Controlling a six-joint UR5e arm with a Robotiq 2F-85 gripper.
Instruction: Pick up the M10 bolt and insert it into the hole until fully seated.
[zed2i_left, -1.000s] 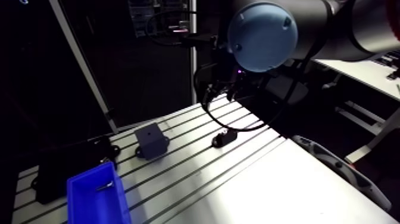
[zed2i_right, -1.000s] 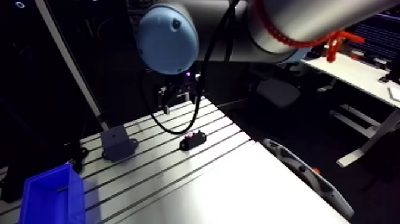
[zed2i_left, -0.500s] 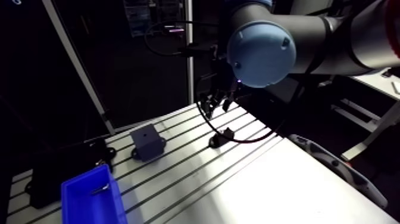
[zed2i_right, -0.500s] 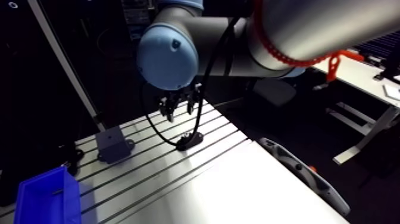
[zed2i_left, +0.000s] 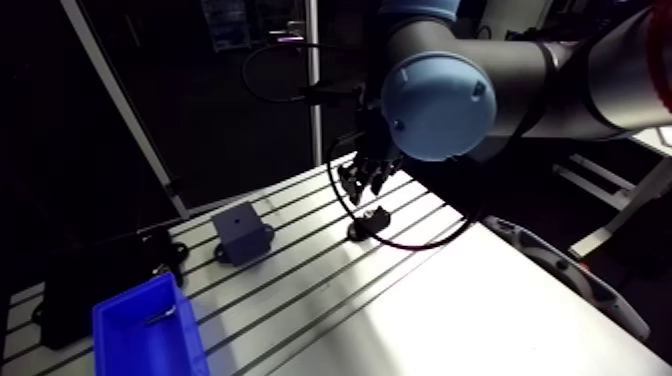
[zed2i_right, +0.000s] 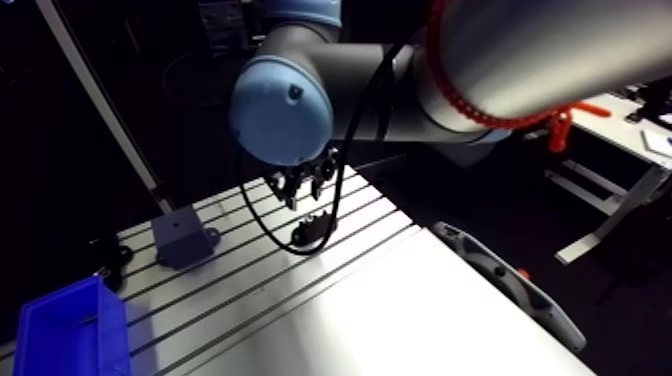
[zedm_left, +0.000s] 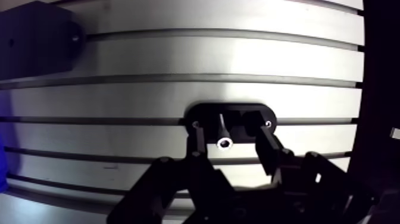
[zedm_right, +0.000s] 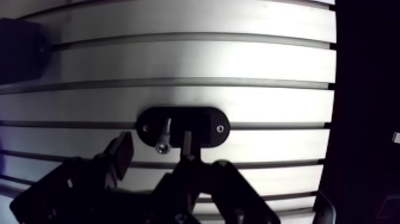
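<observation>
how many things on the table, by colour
blue: 1, the bin
grey: 1, the block
black: 2, the oval holder and a box
metal: 2, the bolt on the holder, a small piece in the bin
total: 6

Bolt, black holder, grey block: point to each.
bolt (zedm_left: 222, 130), wrist view, its shaft.
black holder (zedm_left: 205, 113), wrist view, plate beside the bolt.
grey block (zed2i_left: 241, 238), arm view, front face.

Blue bin cut off at edge, small piece inside unidentifiable, dark block cropped
</observation>
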